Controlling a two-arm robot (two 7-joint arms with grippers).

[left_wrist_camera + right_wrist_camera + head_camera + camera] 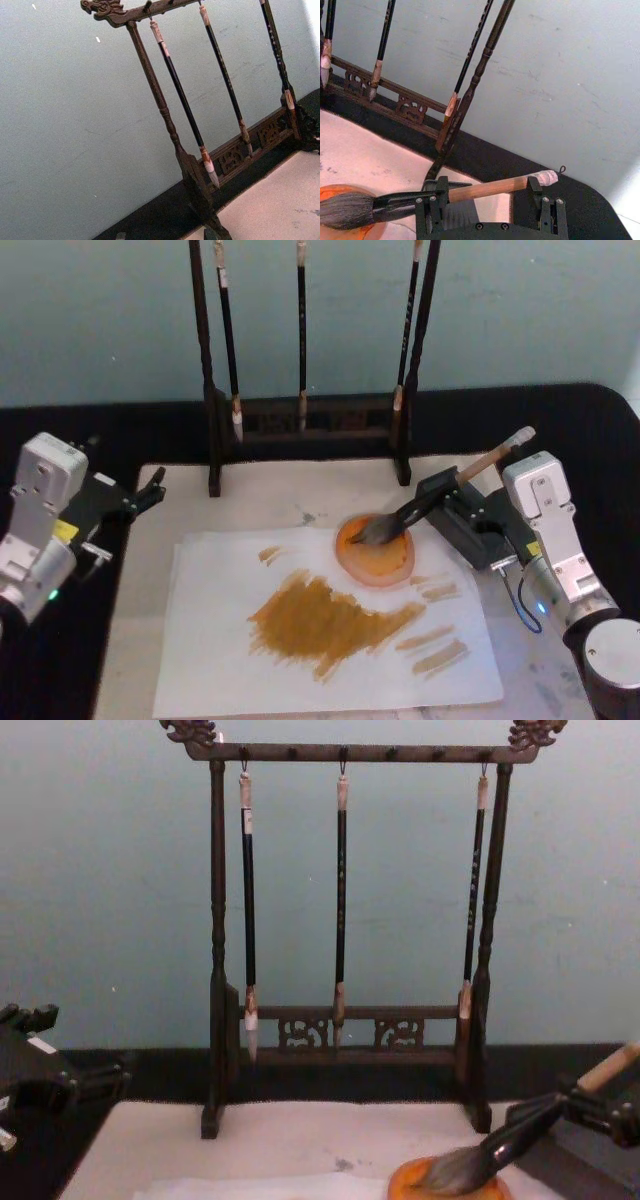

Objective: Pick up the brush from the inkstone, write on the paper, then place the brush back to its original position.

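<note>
The brush [440,495] lies slanted with its grey tuft [375,530] in the orange inkstone [385,565] and its tan handle raised toward the back right. My right gripper [447,505] is open at the handle, its fingers wide apart, and the handle [487,189] lies across the two fingertips. From the chest view the tuft [450,1172] rests on the inkstone [405,1185]. The white paper [220,640] lies in front, covered with broad ochre strokes. My left gripper [150,490] stands open at the table's left side, away from everything.
A dark wooden rack [300,425] with three thin hanging brushes stands at the back of the cream mat [260,500]. Black tabletop [600,430] surrounds the mat. The rack [340,1030] is just behind the inkstone.
</note>
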